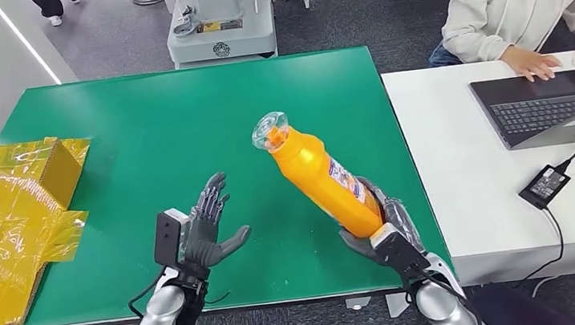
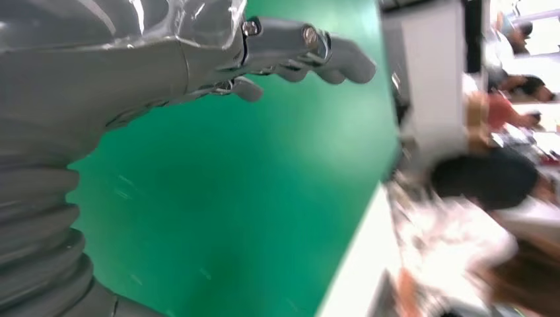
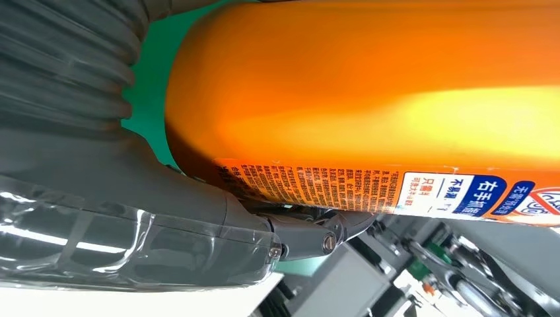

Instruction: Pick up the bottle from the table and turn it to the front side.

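Right hand (image 1: 382, 237) at the near edge of the green table (image 1: 143, 121), fingers wrapped round the base of the one orange bottle (image 1: 319, 174). It is lifted off the surface and tilted, clear cap end pointing up and away to the left, printed label along its right flank. From the right wrist, that label sits just beside the fingers, across from the thumb. Left hand (image 1: 206, 227) over the near table, palm turned toward the bottle, fingers spread and upright, holding nothing, well apart from the bottle. Left edge: one crumpled yellow box (image 1: 11, 212). Further right, a white desk (image 1: 465, 192) with one laptop (image 1: 548, 107) and one black power adapter (image 1: 543, 185); one person (image 1: 521, 1) in white sits there, a hand at the laptop's back edge.
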Available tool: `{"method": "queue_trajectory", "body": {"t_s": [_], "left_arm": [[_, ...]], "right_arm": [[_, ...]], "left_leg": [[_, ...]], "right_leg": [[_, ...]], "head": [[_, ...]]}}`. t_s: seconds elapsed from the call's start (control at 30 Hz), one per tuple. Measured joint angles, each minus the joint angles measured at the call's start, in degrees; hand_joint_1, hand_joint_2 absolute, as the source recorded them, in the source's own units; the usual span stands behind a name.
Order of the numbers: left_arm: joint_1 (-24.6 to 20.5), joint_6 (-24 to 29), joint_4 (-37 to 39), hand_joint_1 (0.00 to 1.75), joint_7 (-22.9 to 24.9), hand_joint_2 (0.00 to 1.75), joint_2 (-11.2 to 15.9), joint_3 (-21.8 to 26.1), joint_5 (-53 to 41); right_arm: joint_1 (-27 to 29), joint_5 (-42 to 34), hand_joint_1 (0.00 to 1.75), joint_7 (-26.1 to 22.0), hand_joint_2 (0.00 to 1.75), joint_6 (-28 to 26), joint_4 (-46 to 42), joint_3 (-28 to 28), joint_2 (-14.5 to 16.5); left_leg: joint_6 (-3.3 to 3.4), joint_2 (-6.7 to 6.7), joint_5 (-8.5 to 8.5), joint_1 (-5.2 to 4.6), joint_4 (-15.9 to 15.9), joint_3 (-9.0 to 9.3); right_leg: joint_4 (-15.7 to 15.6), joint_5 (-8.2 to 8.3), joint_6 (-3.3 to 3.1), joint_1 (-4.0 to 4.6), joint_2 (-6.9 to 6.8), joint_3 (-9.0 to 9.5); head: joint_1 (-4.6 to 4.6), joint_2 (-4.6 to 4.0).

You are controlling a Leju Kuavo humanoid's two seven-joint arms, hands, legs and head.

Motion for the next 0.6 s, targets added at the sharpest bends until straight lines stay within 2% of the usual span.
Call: {"method": "queue_trajectory", "body": {"t_s": [0.13, 0.27, 0.43, 0.6], "left_arm": [[-5.21, -8.22, -2.35, 0.0, 5.45, 1.75, -0.03, 0.0, 6.81], [-10.11, -13.26, -3.5, 0.0, 10.04, 1.75, -0.07, -0.02, 13.92], [-14.13, -13.69, -4.13, 0.0, 12.36, 1.75, -0.05, -0.1, 17.89], [-16.15, -12.96, -4.16, 0.0, 11.95, 1.75, -0.03, -1.03, 19.43]], "right_arm": [[-4.13, 2.47, 1.75, 0.61, 1.75, 0.49, -0.38, 0.04, 0.26], [-9.12, 4.49, 1.75, 2.73, 1.75, 1.0, -0.22, 0.87, 1.17], [-13.13, 5.23, 1.75, 4.37, 1.75, 1.05, 0.69, 1.72, 2.41], [-15.81, 5.13, 1.75, 5.79, 1.75, 1.04, 2.21, 1.73, 3.74]], "left_leg": [[-0.01, 0.02, 0.15, 0.0, 0.0, 0.0], [-0.05, 0.01, 0.26, 0.01, 0.0, 0.02], [-0.07, 0.0, 0.27, 0.01, 0.0, 0.01], [-0.07, 0.0, 0.26, 0.01, 0.0, 0.01]], "right_leg": [[0.02, 0.17, -0.04, 0.0, 0.01, -0.01], [0.03, 0.23, -0.03, 0.01, 0.02, -0.01], [0.06, 0.23, -0.03, 0.01, 0.01, -0.02], [0.04, 0.23, -0.03, 0.01, 0.01, -0.03]], "head": [[0.0, 0.0], [0.0, 0.0], [-0.01, 0.0], [-0.01, 0.0]]}}
